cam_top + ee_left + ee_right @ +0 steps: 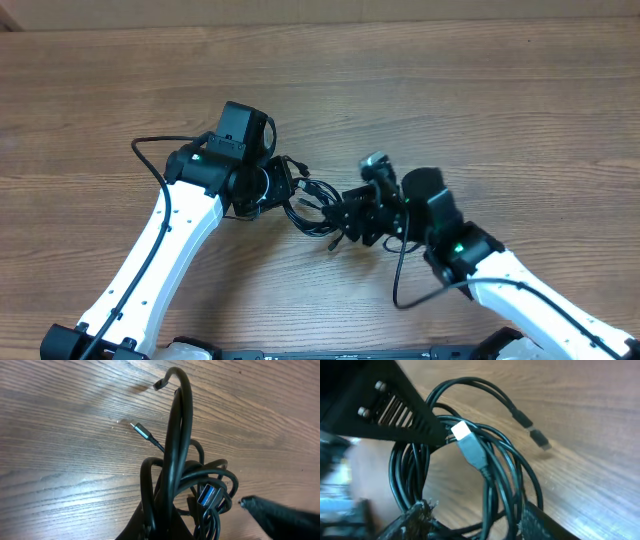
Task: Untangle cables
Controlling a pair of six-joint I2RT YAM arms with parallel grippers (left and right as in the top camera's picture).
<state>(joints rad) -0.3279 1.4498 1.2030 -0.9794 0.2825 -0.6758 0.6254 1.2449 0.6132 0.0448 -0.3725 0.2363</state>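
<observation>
Even light is falling from above, the cables [176, 435] casting faint shadows. Glare is streaking the left wrist view's table [95, 395] at ten o'clock; the right wrist view is blurring at nine.

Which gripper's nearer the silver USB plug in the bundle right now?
Left. The left gripper has its fingertips just beside the silver USB plug, with loops lying between the right gripper's open fingers. The left gripper is shut on the cables.

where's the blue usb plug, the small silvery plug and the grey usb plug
blue usb plug [207, 495]: left wrist view, on its blue insert
small silvery plug [141, 430]: left wrist view, on its middle
grey usb plug [472, 451]: right wrist view, on its grey body
</observation>
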